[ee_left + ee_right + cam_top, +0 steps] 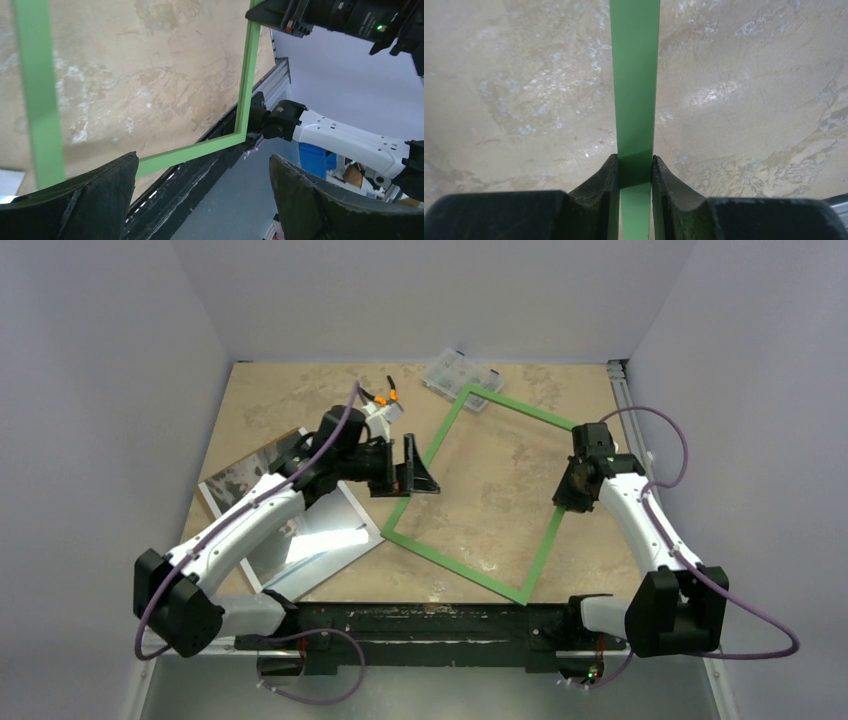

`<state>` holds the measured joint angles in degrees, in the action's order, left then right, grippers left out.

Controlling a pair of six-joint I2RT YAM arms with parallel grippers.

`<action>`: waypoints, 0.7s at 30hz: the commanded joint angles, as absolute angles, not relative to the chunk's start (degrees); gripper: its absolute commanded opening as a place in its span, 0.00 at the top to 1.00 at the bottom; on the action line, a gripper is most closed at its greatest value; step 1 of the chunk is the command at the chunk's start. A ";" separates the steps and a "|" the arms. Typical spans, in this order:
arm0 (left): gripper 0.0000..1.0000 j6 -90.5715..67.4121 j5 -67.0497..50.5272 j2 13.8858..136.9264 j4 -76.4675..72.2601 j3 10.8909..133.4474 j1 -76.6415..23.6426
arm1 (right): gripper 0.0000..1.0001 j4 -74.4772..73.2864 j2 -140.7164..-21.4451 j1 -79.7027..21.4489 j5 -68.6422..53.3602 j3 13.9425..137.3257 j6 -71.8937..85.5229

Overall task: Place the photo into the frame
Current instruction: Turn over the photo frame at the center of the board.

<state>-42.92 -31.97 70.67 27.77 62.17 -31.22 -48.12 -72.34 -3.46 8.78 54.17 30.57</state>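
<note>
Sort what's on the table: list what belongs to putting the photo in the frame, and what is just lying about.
For the job: frame, its right edge gripped by the right fingers; photo, lying left of the frame; left fingers, open by the frame.
Lying about: clear plastic box at the far edge; small orange-handled tool near it.

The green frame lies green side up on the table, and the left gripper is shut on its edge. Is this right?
Not quite: it is the right gripper that is shut on the green frame at its edge, as the right wrist view shows. The frame is green side up, but held up off the table.
</note>
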 commanded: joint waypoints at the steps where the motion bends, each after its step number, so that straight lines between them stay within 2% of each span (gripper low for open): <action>1: 0.00 -43.90 -29.16 78.12 23.59 69.55 -39.04 | 1.00 -48.18 -69.17 -3.50 4.83 58.78 30.94; 12: 0.00 -45.58 -29.16 100.95 19.66 85.53 -54.53 | 1.00 -49.80 -66.98 -3.45 3.19 59.82 31.10; 21: 0.02 -48.93 -29.10 111.92 14.48 90.13 -59.06 | 1.00 -51.23 -67.48 -3.47 1.76 61.47 32.39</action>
<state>-46.15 -28.69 109.36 19.64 87.61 -58.48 -52.51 -68.84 -3.46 5.89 57.08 30.37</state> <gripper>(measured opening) 0.991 0.203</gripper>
